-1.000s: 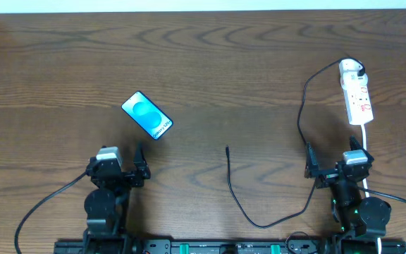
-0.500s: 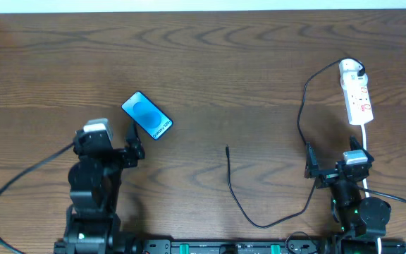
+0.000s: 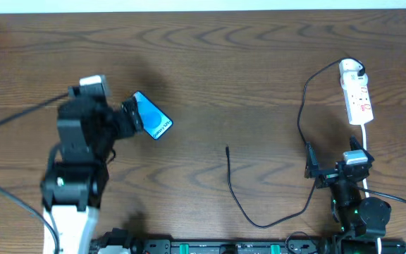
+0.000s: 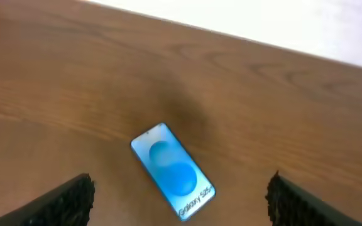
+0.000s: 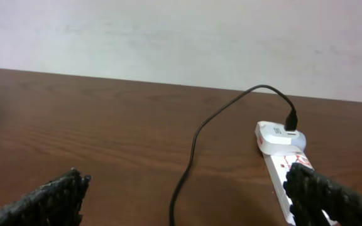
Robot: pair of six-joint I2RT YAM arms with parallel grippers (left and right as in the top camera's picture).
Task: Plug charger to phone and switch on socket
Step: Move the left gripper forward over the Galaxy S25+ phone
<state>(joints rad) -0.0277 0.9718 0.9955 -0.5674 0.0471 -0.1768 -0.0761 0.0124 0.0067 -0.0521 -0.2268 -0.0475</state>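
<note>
Since a second ago the left gripper (image 4: pixel 181 206) has swung forward to the phone (image 4: pixel 173 171). Its fingers are spread wide, and the phone lies flat just ahead between them, its long axis diagonal and its lettered end nearest the gripper, skewed rightward. The right gripper (image 5: pixel 190 201), also spread, sits unmoved just in front of the power strip (image 5: pixel 280 182), with the charger cable (image 3: pixel 228 169) trailing off to its left, plug tip pointing away.

Dark brown wood-grain worktop (image 3: pixel 259 63) that filled the view, plain off-white wall (image 5: pixel 168 37) that rose behind its far edge, soft even light.
</note>
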